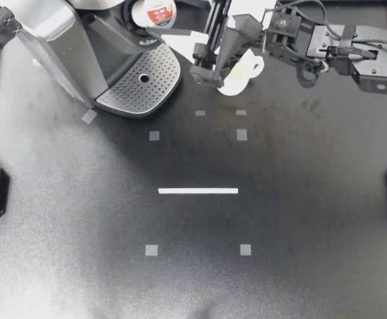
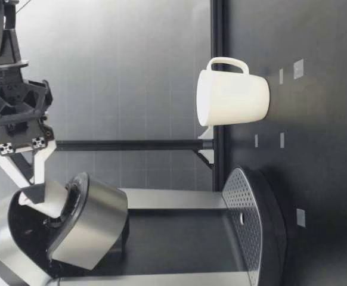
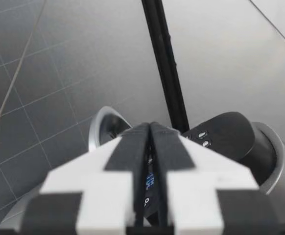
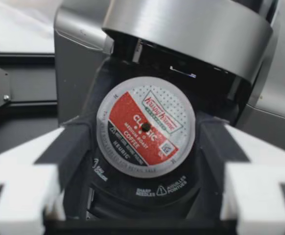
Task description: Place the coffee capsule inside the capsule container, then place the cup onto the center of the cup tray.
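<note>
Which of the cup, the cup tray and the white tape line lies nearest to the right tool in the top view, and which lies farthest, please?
From my right tool:
1. Cup, partly hidden under it.
2. Cup tray, just to its left.
3. White tape line, well clear, toward my own side.

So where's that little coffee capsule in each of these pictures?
Top view: the coffee capsule is in the coffee machine's open head, by the upper edge.
Low view: I cannot make it out inside the machine's open head.
Left wrist view: not in it; only the machine's top shows.
Right wrist view: straight ahead, foil facing the camera, held between my right fingers.
Shared landmark: the coffee machine, in all four views.
</note>
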Robot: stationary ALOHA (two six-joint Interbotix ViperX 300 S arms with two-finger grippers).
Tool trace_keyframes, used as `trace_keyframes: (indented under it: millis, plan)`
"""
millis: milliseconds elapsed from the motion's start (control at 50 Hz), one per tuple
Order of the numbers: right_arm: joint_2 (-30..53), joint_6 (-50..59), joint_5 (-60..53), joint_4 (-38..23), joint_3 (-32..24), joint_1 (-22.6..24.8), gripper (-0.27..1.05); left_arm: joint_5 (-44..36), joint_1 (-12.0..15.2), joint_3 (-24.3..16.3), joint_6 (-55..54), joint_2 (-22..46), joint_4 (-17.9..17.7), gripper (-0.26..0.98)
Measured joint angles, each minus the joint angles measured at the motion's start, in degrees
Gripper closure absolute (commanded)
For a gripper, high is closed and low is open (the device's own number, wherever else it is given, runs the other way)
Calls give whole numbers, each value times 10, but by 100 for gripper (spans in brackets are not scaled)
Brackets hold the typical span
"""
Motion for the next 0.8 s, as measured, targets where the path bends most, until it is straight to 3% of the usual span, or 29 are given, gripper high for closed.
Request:
trace_keyframes:
  millis: [260, 520, 800]
  plan:
    - [16, -14, 4, -1, -15, -1, 28, 0, 1, 0, 0, 0, 0, 61]
    - [29, -18, 15, -2, -34, -1, -7, 0, 1, -1, 0, 0, 0, 61]
    - [31, -17, 15, -2, -34, -1, -7, -1, 1, 6, 0, -4, 0, 61]
